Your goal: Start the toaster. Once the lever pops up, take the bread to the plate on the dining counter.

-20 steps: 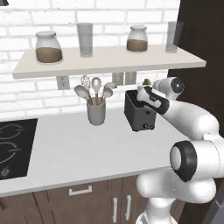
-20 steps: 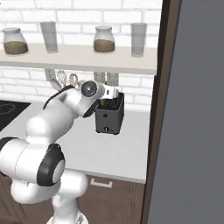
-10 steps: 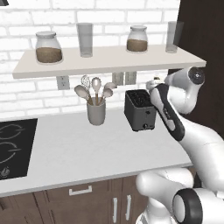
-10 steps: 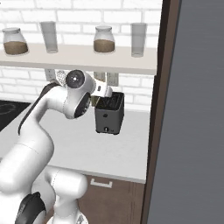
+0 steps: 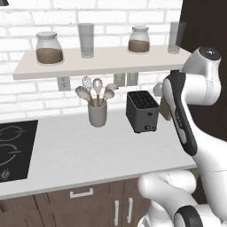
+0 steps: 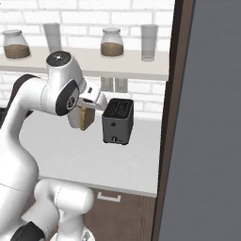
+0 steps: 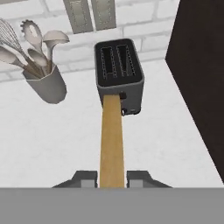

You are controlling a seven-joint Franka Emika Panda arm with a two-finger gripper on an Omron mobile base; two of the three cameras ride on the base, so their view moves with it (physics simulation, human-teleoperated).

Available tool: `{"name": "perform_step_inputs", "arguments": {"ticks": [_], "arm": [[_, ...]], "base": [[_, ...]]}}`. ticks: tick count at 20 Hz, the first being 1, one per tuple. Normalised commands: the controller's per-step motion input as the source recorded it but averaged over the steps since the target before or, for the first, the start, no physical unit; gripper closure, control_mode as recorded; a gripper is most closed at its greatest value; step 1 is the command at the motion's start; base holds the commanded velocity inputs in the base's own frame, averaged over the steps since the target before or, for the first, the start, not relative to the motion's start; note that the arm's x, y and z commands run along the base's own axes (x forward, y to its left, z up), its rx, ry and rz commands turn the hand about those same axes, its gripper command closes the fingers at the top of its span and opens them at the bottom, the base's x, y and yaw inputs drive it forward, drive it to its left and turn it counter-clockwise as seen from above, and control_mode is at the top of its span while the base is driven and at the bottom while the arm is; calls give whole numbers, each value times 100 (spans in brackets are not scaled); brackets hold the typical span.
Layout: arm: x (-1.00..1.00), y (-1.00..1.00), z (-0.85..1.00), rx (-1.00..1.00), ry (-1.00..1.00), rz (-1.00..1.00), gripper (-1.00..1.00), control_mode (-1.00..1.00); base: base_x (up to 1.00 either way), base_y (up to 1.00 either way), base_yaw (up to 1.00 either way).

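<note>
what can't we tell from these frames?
- Bread: edge-on in the hand view; half hidden by the arm in the left base view.
- Toaster lever position: too small to tell.

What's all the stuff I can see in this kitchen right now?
toaster: one, black, on the white worktop, both slots bare
bread: one tan slice, clamped in the gripper, clear of the toaster
utensil cup: one, grey, holding spoons and a whisk, left of the toaster
jars: two, glass with brown fill, on the shelf
glasses: two, clear, on the shelf
hob: one, black, far left
gripper: one, dark tips, shut on the bread
</note>
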Motion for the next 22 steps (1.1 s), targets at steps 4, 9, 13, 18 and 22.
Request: {"name": "perform_step_inputs", "arguments": {"ticks": [4, 9, 13, 18, 22], "arm": [[-100, 2, 0, -1, -4, 0, 100, -100], [-100, 0, -15, 0, -9, 0, 100, -100], [-70, 0, -18, 0, -6, 0, 100, -100], [-15, 0, -4, 0, 0, 0, 100, 100], [0, 0, 0, 0, 0, 0, 100, 100]], "base": [[0, 0, 0], [0, 0, 0], [0, 0, 0], [-19, 0, 0], [-97, 16, 0]]}}
